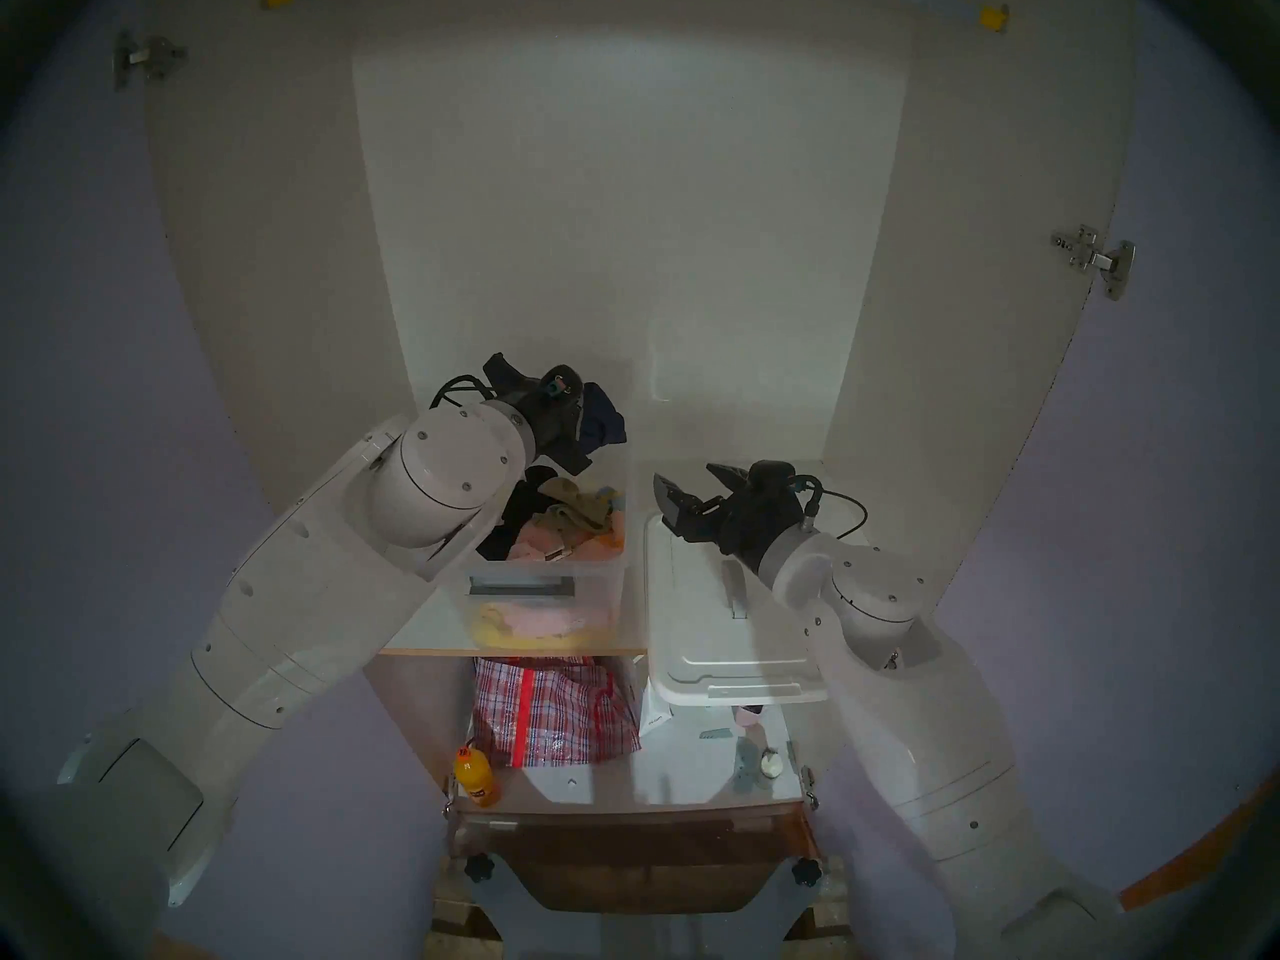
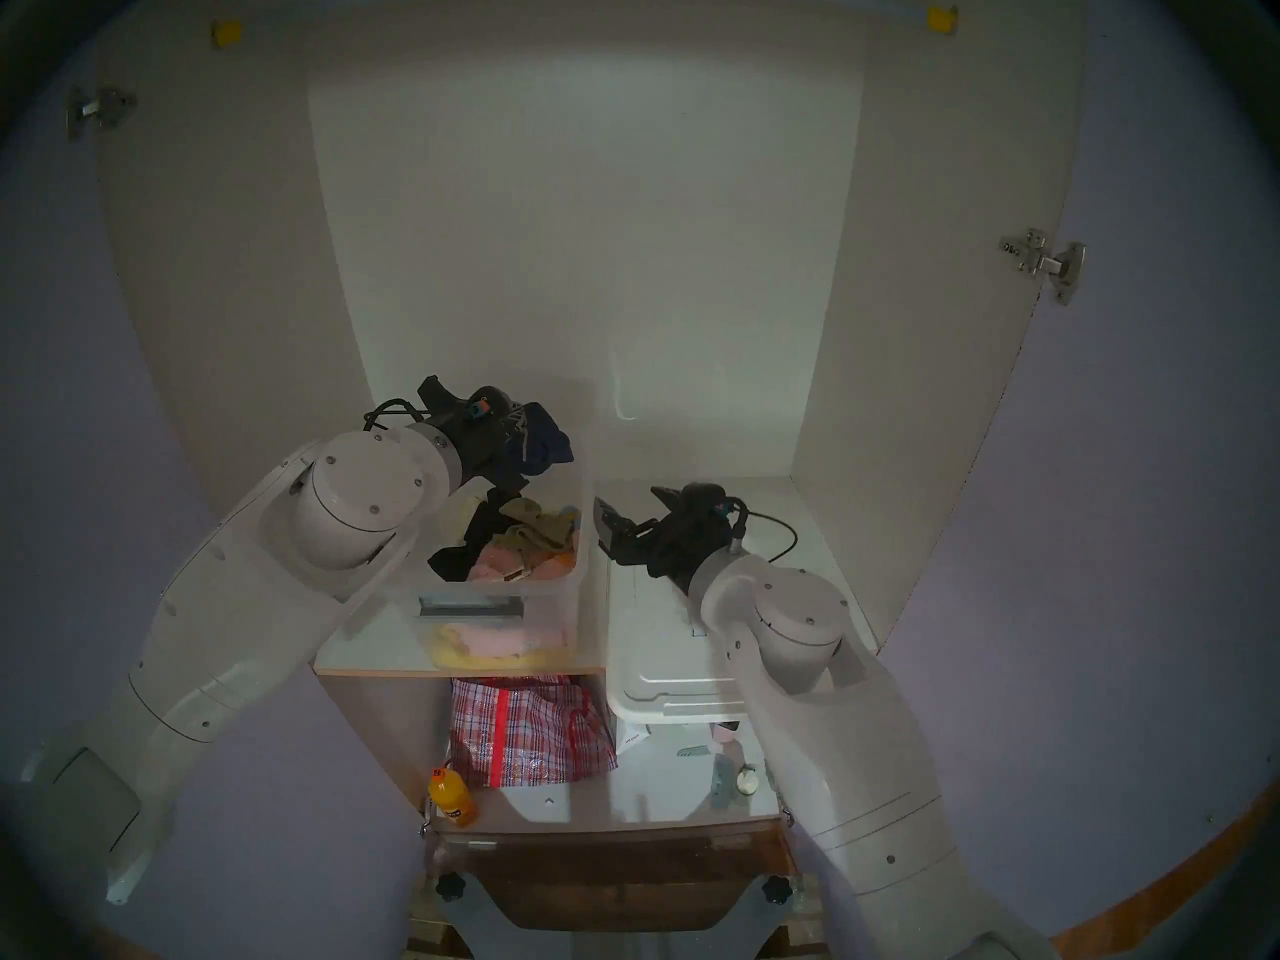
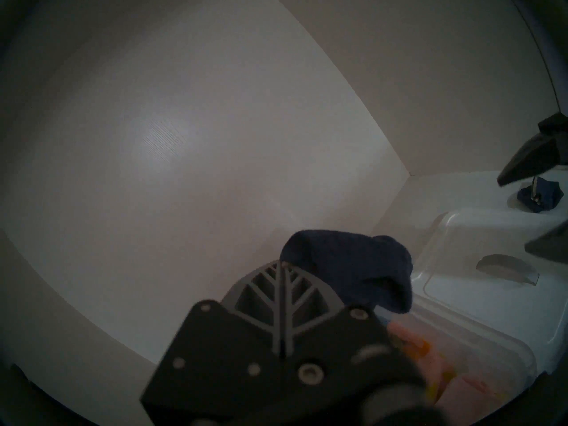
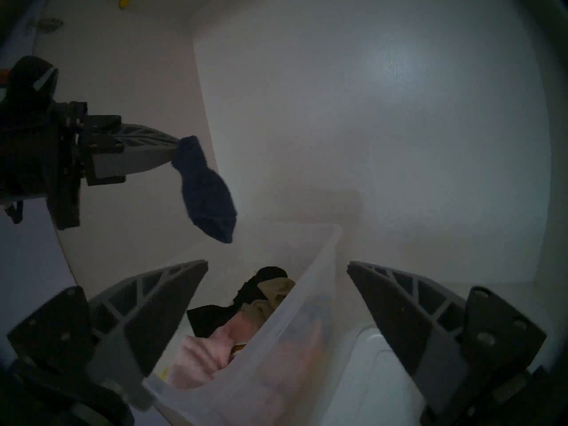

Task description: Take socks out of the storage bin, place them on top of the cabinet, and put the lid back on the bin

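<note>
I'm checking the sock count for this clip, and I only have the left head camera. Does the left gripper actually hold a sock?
Observer: Yes. The right wrist view shows the left gripper shut on a navy sock, which hangs from its fingertips above the bin.
Operator: Is any sock out of the bin already?
Observer: One. The left wrist view shows a second navy sock lying on the shelf beyond the lid.

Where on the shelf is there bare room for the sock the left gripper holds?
Bare shelf behind the lid, between the back wall and the sock already lying there. Also a strip left of the bin. Bin and lid fill the rest.
</note>
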Robot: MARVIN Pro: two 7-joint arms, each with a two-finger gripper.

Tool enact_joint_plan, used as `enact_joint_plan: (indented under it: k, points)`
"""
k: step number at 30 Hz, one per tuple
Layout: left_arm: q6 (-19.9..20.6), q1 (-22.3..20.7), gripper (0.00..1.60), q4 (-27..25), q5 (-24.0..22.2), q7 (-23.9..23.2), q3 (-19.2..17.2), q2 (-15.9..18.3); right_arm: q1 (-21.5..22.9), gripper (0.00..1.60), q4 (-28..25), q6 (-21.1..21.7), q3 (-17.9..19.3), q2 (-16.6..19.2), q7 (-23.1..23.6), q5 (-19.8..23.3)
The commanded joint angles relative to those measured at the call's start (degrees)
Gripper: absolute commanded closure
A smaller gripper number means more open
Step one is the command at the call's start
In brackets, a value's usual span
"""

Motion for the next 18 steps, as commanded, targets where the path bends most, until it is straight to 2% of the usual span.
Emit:
enact_joint_plan:
  k: [1, 5, 18]
  points:
    - [-0.3, -0.7, 1.60, -2.5, -0.2, 0.0, -0.7, -0.1, 4.2, 0.00, 2.4, -3.0, -0.6, -3.3, -2.3, -1.4]
    - [0.0, 0.1, 1.60, -3.2, -0.8, 0.2, -1.3, 0.0, 6.1, 0.00, 5.2, -4.7, -0.7, -5.1, -2.1, -2.5]
    - [0.6, 0.6, 1.60, -4.4, -1.8, 1.0, -1.4, -0.1, 8.2, 0.00, 7.2, -4.0, -2.3, -7.6, -1.0, -1.3]
